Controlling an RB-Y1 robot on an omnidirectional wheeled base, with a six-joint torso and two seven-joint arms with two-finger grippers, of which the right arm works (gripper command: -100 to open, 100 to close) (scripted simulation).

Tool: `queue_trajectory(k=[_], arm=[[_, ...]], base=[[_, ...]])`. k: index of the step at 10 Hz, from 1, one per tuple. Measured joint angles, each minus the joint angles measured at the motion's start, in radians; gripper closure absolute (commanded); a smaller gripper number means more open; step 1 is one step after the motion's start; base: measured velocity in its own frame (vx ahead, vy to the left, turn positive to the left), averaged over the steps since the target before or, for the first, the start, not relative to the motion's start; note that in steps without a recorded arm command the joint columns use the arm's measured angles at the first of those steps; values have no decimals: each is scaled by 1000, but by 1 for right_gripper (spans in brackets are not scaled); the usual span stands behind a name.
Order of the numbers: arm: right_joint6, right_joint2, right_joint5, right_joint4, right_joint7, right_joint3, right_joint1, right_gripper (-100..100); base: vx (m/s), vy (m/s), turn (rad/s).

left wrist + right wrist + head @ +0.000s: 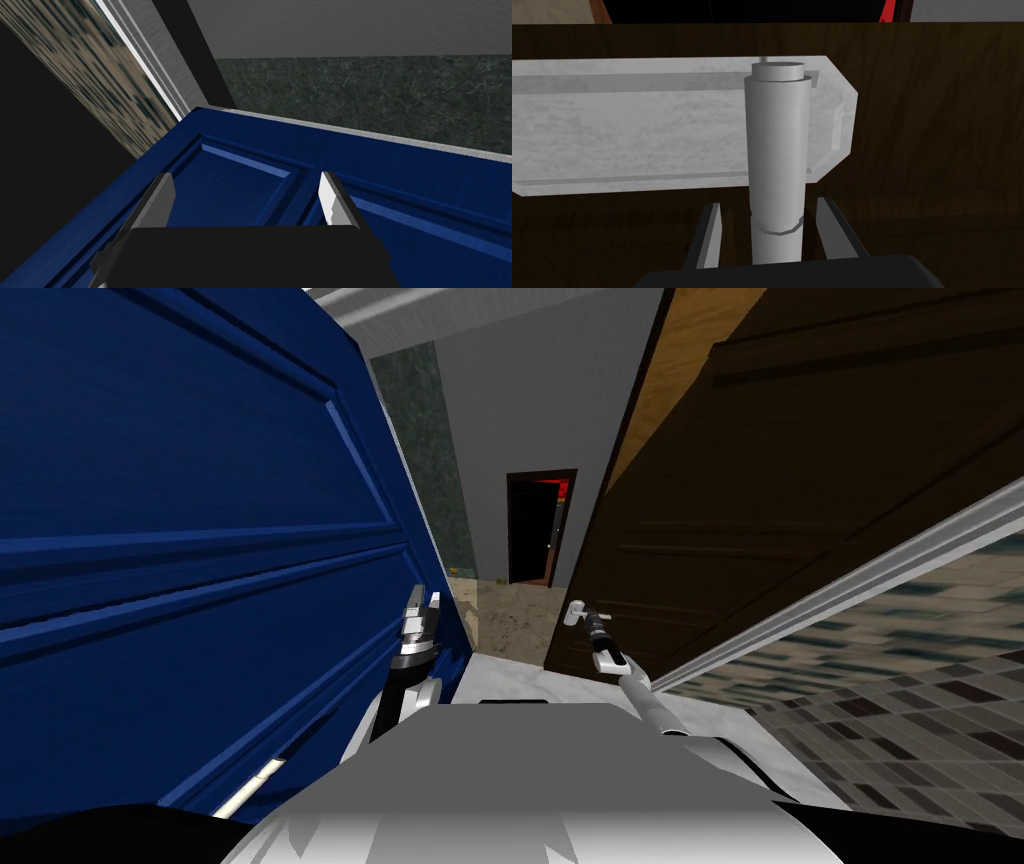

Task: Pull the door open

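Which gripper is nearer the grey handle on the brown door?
Right. The right gripper straddles the handle; the left gripper hangs open far off, beside the blue door.

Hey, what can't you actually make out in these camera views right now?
Right wrist view: the grey plate behind the handle runs off the edge; the right end effector's body hides the handle's near end.
Left wrist view: the open left end effector's body covers the blue door's near part.
Head view: the brown door runs past the edge.
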Motion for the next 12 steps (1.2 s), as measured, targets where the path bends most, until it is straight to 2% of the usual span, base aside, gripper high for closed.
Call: queue_trajectory(k=[5, 7, 9, 11, 12], arm=[[1, 1, 1, 1, 1, 1, 0, 100], [7, -5, 4, -25, -8, 20, 0, 100], [0, -8, 9, -23, -20, 50, -4, 100], [10, -9, 16, -39, -31, 84, -4, 100], [2, -13, 19, -31, -40, 102, -7, 100]], base=[[-32, -8, 4], [-184, -49, 25], [-197, -60, 5], [-200, -79, 15], [-176, -111, 16]])
